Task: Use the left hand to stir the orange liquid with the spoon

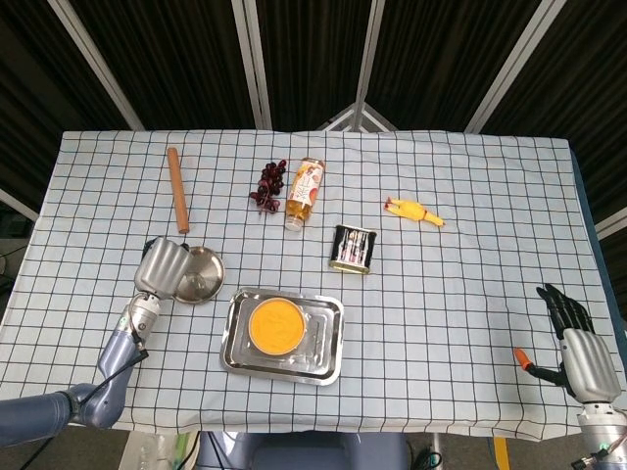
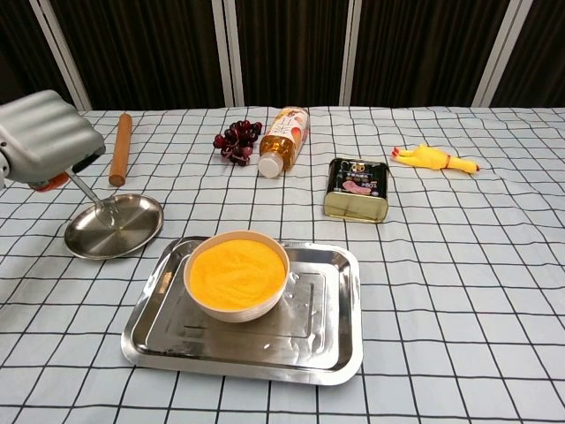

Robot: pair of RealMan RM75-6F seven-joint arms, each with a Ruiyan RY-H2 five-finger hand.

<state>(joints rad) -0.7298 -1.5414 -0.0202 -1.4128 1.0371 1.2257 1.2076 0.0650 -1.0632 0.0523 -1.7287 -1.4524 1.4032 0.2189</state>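
Left hand near the counter's left edge, fingers curled around the handle of the spoon. Spoon slants down from the hand; its bowl rests in the small round steel plate. In the head view the same hand overlaps that plate's left rim.

Orange liquid fills a white bowl seated in the left part of a rectangular steel tray, near the counter's front edge, just right of the plate. Liquid apart from the spoon.

Right hand at the counter's front right corner, fingers extended and slightly apart, holding nothing.

Toward the back edge: wooden rolling pin, grapes, a bottle lying on its side, a rubber chicken. A tin can lies mid-counter.
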